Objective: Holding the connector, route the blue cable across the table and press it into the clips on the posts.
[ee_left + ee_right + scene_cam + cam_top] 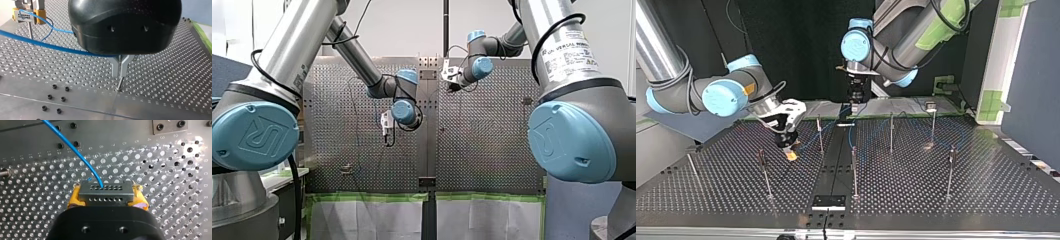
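Observation:
My right gripper (pixel 106 197), with yellow pads, is shut on the grey connector (pixel 105 192), held low over the perforated table (pixel 162 185). The blue cable (pixel 82 157) leaves the connector's top and arcs away. In the top view this gripper (pixel 790 151) hangs at the left, between two posts. The cable (pixel 50 45) runs across the table from the connector (pixel 23 16) into the metal fingers of my black left gripper (pixel 120 75). These are shut together on it just above a short post (pixel 120 85). In the top view my left gripper (pixel 855 100) sits far back, near the middle.
Several thin posts stand on the table, among them three (pixel 766 175) (pixel 853 170) (pixel 950 170) near the top view's front. A small plate (pixel 828 201) lies at the centre seam. Black screws (pixel 57 92) dot the seam strip. Green tape (pixel 372 197) edges the table.

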Controlling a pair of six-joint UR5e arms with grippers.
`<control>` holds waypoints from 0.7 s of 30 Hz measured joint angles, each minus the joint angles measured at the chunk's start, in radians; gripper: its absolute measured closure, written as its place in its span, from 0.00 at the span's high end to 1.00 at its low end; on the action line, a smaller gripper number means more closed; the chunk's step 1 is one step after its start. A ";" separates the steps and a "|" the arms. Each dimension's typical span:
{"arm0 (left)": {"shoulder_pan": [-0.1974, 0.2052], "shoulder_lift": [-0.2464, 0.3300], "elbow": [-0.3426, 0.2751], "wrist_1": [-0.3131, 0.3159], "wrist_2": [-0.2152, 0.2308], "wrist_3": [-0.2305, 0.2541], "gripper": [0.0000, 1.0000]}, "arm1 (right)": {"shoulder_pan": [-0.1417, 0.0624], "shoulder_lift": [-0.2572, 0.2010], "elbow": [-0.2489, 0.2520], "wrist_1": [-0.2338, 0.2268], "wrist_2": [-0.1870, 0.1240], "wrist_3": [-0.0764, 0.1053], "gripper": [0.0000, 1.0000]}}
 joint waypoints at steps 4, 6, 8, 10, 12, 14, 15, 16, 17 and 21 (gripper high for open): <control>-0.002 0.000 0.002 0.008 -0.002 -0.006 0.01 | 0.000 0.000 0.000 0.000 0.000 0.000 0.00; -0.002 0.000 0.003 0.009 -0.004 -0.009 0.01 | 0.000 0.000 0.000 0.000 0.000 0.000 0.00; -0.002 0.000 0.003 0.011 -0.005 -0.010 0.01 | 0.000 0.000 0.000 0.000 0.000 0.000 0.00; -0.003 0.000 0.003 0.011 -0.006 -0.011 0.01 | 0.000 0.000 0.000 0.000 0.000 0.000 0.00; -0.003 0.000 0.003 0.011 -0.006 -0.011 0.01 | 0.000 0.000 0.000 0.000 0.000 0.000 0.00; -0.003 0.000 0.003 0.011 -0.006 -0.011 0.01 | 0.000 0.000 0.000 0.000 0.000 0.000 0.00; -0.003 0.000 0.003 0.011 -0.006 -0.011 0.01 | 0.000 0.000 0.000 0.000 0.000 0.000 0.00; -0.003 0.000 0.003 0.011 -0.006 -0.011 0.01 | 0.000 0.000 0.000 0.000 0.000 0.000 0.00; -0.003 0.000 0.003 0.011 -0.006 -0.011 0.01 | 0.000 0.000 0.000 0.000 0.000 0.000 0.00; -0.003 0.000 0.003 0.011 -0.006 -0.011 0.01 | 0.000 0.000 0.000 0.000 0.000 0.000 0.00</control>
